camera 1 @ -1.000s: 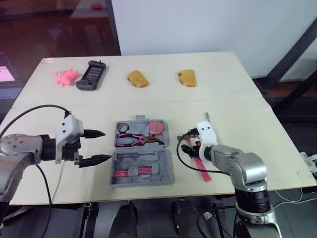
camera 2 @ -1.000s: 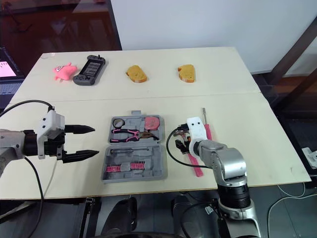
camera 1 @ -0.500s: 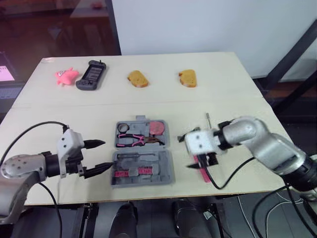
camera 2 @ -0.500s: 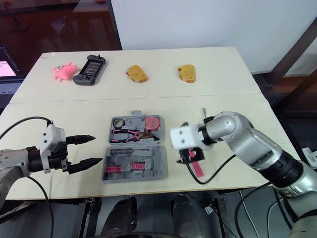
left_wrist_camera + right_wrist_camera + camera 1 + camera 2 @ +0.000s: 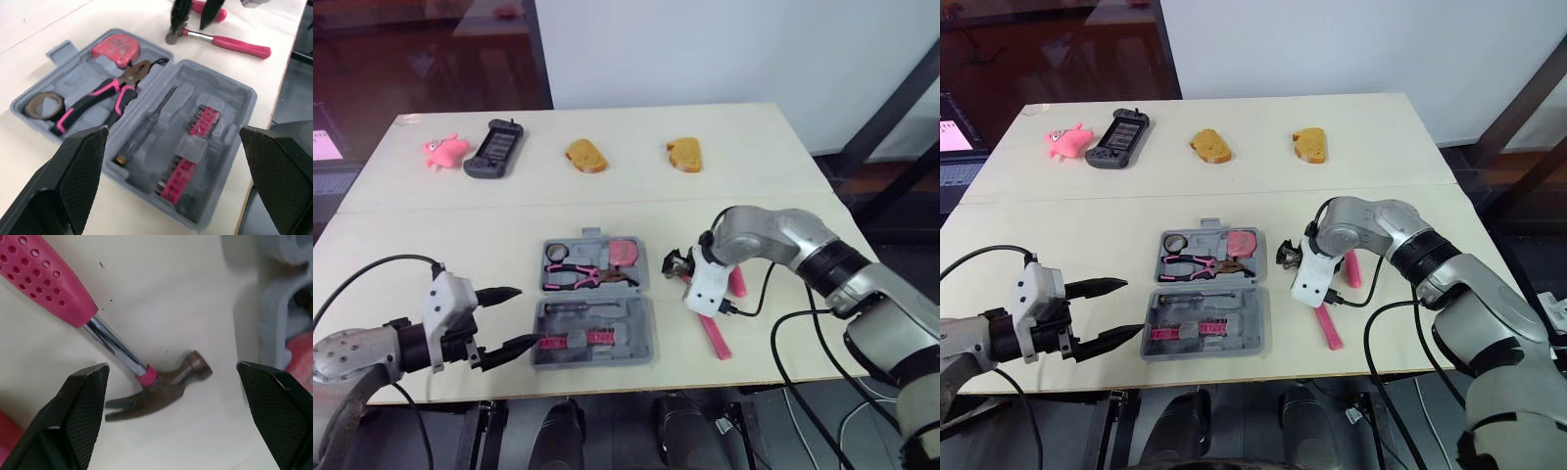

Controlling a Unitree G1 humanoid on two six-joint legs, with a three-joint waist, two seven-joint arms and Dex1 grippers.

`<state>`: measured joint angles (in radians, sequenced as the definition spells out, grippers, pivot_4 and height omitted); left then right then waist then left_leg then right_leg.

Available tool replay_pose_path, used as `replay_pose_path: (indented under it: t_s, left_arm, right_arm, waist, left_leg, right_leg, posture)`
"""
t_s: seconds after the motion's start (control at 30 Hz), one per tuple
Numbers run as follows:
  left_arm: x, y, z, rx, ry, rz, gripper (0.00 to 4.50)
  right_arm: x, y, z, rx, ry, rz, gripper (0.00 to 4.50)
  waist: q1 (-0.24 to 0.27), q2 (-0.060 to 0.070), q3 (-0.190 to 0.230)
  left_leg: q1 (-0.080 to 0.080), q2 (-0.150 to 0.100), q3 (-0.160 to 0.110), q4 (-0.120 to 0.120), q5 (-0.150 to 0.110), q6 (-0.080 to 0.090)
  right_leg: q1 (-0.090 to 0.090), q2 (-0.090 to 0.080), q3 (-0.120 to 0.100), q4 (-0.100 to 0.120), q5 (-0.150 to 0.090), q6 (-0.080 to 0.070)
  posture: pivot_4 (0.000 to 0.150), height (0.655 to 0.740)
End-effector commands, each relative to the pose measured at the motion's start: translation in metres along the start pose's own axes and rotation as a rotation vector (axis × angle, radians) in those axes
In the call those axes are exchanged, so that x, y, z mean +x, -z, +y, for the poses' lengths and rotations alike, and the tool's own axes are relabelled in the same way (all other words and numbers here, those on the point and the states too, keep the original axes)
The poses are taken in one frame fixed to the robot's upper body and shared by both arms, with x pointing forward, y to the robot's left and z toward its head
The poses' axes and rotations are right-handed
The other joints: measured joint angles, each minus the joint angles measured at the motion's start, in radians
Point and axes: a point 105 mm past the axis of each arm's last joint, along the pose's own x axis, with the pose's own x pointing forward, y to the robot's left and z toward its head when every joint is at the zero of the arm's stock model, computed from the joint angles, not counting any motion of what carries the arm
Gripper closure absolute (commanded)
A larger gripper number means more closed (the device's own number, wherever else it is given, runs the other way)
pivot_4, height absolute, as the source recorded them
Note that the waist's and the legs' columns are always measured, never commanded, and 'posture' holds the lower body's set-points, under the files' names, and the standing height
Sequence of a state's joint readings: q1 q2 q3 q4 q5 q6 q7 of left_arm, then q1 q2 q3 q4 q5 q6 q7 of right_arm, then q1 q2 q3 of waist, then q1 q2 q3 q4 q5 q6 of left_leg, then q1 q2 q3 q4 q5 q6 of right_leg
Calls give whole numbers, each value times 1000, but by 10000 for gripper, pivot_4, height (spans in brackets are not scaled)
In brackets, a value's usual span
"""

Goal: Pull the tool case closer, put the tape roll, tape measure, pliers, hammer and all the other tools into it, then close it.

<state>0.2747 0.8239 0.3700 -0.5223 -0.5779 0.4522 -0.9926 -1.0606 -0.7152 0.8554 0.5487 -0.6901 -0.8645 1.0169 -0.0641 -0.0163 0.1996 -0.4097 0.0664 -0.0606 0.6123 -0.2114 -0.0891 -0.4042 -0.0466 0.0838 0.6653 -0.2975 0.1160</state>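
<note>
2 claws, both wide: left claw point(image 5: 524, 315) beside open tool case point(image 5: 646, 328); right claw point(image 5: 172, 366) over hammer point(image 5: 161, 384) head on surface point(image 5: 783, 166), shaft partly hidden behind its wrist.

Arms point(image 5: 783, 235): silver-grey cylindrical segments with black joint bands. Wrist housings point(image 5: 447, 299): white, boxy. Cables point(image 5: 372, 269): black, looped. Pincer fingers point(image 5: 78, 181): black, tapered, apparently cross-hatched.

We are looking at a bright, even scene: soft overhead light is falling on the pale cream wooden tabletop point(image 5: 773, 166), and only faint, short shadows are lying beside the open grey plastic tool case point(image 5: 644, 338) and the pink-handled steel claw hammer point(image 5: 161, 382). Beyond the tabletop, the dark reddish-brown floor point(image 5: 431, 49) is catching dull reflections.
</note>
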Motion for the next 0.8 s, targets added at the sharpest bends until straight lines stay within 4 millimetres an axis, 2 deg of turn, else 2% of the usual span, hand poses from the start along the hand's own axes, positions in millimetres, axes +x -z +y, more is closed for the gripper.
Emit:
replay_pose_path:
  t_s: [0.03, 0.2, 0.3, 0.47, 0.53, 0.67, 0.8]
  left_arm:
    - [-4, -9, 0, 37, -19, -16, 0]
    - [-4, -10, 0, 38, -23, -13, 0]
    - [-2, -10, 1, 41, -20, -12, 0]
    - [2, -10, 4, 45, -10, -13, 0]
    - [5, -10, 5, 45, -6, -16, 0]
    - [9, -9, 6, 48, -1, -20, 0]
    - [10, -11, 10, 55, -4, -26, 0]
  right_arm:
    - [3, -7, -5, -63, -6, -21, 879]
    - [16, -12, 1, -85, -39, -23, 879]
    - [24, -6, 9, -89, -85, 2, 9028]
    - [26, 1, 12, -107, -94, 12, 35537]
    - [25, 3, 12, -127, -93, 13, 44288]
    - [20, 4, 12, -118, -94, -3, 44727]
    - [4, 4, -2, -180, -42, -11, 44727]
  waist:
    - [-3, 0, 0]
    - [-4, -1, -1]
    - [-6, -4, -2]
    - [-8, -6, -4]
    - [-8, -6, -4]
    - [-7, -6, -4]
    - [-6, -5, -3]
  left_leg:
    - [0, 0, 0, 0, 0, 0]
    - [1, 0, 0, 0, 0, 0]
    - [4, 0, -1, 0, 0, 0]
    - [17, 0, 0, -1, 0, 0]
    - [17, 0, 0, -1, 0, 0]
    - [17, 0, 0, -1, 0, 0]
    - [17, 0, 0, -2, 0, 0]
  right_leg:
    - [0, 0, 0, 0, 0, 0]
    - [1, 0, 0, 1, 0, 0]
    - [4, 1, 0, 0, 0, 0]
    - [16, 0, 0, -1, -3, -5]
    - [16, 1, 0, 0, -3, -6]
    - [16, 0, 1, 0, -3, -6]
    - [15, 0, 1, 0, -3, -5]
  posture:
    - [1500, 7400]
    - [1500, 7400]
    - [1500, 7400]
    - [1500, 7400]
    - [1500, 7400]
    - [1500, 7400]
    - [1500, 7400]
